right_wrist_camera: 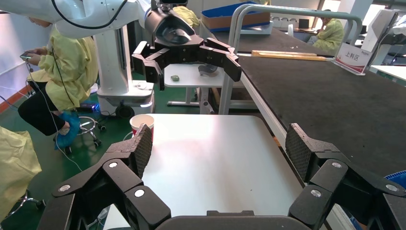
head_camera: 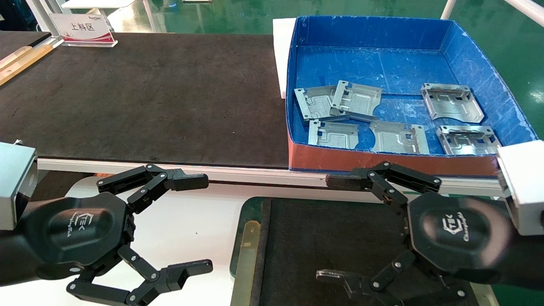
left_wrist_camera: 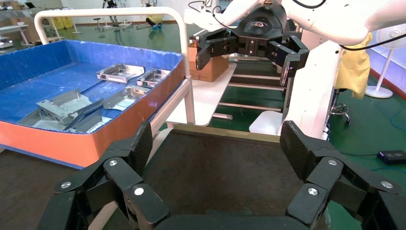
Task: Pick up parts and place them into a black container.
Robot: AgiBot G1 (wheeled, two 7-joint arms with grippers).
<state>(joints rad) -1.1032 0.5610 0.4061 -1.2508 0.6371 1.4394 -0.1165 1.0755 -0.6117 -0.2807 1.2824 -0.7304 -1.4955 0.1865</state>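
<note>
Both hands hung wide open and empty, the left hand [head_camera: 199, 225] over the white worktop [head_camera: 191, 225], the right hand [head_camera: 335, 227] above the black container [head_camera: 250, 238], while farther off six parts [head_camera: 333, 134] lay inside the blue box [head_camera: 480, 72].

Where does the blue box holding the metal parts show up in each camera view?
Head view: blue box upper right, red front wall facing the robot.
Left wrist view: blue box at the picture's left, parts inside.
Right wrist view: only a blue corner at the edge.
Shared landmark: the black tabletop mat.
</note>
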